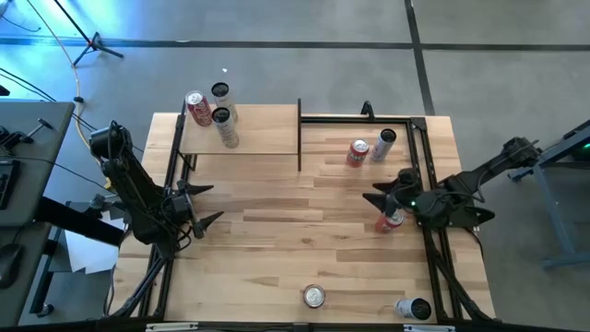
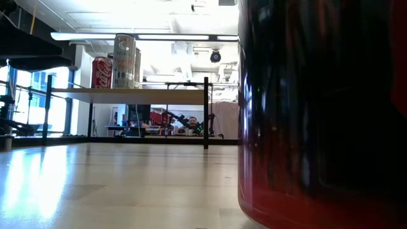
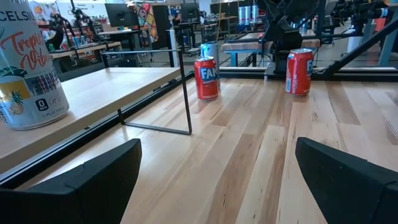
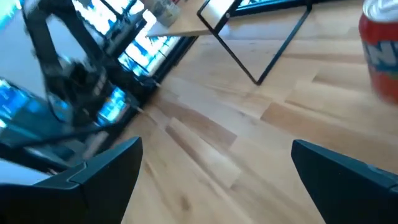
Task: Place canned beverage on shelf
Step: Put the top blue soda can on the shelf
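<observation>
Hovering my right gripper point(image 1: 380, 208), fingers spread and empty, beside the red can point(image 1: 391, 221) at right-center, I risk toppling it; left gripper point(image 1: 205, 205) waits open.

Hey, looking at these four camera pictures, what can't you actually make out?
- Low view: a dark can right at the lens fills the right side, hiding the table behind it and the right arm.
- High view: the can by the right pincer is partly covered by the arm; contact cannot be judged.
- Right wrist view: the red can is cut off by the edge; the left arm is blurred.
</observation>
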### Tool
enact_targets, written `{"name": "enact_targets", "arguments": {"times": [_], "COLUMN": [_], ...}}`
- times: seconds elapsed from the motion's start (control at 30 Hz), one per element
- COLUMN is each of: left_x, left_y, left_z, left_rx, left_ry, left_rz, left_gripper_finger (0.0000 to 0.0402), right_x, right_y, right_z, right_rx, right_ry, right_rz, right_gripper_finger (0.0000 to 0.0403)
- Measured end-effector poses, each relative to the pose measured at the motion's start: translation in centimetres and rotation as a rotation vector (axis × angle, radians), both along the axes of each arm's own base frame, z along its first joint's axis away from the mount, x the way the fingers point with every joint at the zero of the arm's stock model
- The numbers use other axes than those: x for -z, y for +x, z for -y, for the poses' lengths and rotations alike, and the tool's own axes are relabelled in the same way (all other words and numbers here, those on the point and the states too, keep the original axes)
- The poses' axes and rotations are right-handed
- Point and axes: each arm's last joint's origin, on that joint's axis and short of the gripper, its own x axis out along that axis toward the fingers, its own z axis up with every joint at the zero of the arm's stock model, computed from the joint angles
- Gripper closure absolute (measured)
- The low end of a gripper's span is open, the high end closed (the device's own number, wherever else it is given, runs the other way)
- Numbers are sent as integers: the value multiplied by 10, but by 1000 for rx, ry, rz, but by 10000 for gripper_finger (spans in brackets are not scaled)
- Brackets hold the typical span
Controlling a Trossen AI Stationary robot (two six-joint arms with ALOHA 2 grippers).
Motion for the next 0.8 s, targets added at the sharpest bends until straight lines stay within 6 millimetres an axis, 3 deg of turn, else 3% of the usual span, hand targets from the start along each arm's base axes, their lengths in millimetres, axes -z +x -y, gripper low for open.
{"name": "enact_targets", "arguments": {"times": [0.33, 0.6, 0.8], "left_x": [0, 0, 0], "left_y": [0, 0, 0], "left_z": [0, 0, 0], "left_rx": [0, 0, 0], "left_ry": [0, 0, 1], "left_rz": [0, 0, 0], "left_gripper_finger": [2, 2, 2], "right_x": [-4, -11, -12], "right_y": [16, 17, 18], "right_z": [-9, -6, -7], "right_rx": [-79, -3, -48], "right_ry": [-282, -450, -516], "right_rz": [-26, -35, -51], "right_gripper_finger": [3, 3, 3]}}
